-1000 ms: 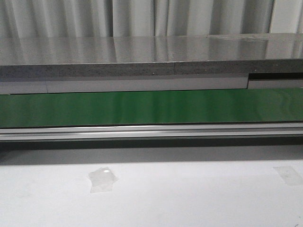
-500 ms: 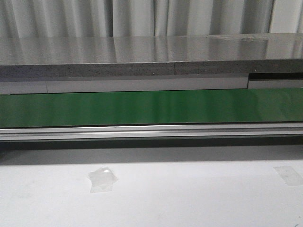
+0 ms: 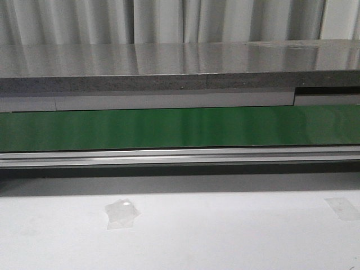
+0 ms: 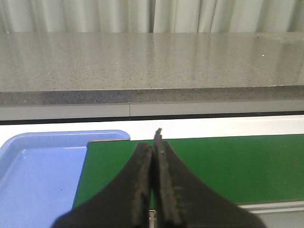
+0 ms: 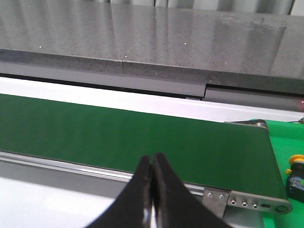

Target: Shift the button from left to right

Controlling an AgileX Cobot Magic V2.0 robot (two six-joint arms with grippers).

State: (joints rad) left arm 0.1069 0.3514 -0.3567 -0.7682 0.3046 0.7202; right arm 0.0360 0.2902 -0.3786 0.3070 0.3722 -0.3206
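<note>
Nothing has changed over the last second in the front view: the green conveyor belt point(image 3: 180, 128) and the pale worktop point(image 3: 225, 236) with its scraps of clear tape point(image 3: 121, 214) look the same, and neither arm enters that view. That suggests the task is either not under way or already finished. The button point(image 5: 296, 176) shows only in the right wrist view, its yellow head and black body on a bright green surface just past the belt's roller end, partly cut off by the picture edge. The left gripper point(image 4: 153, 156) has its fingers pressed together, holding nothing, above the belt beside a blue tray point(image 4: 38, 175). The right gripper point(image 5: 152, 164) is likewise pinched closed and empty, over the belt's near rail point(image 5: 71, 164), well apart from the button.
</note>
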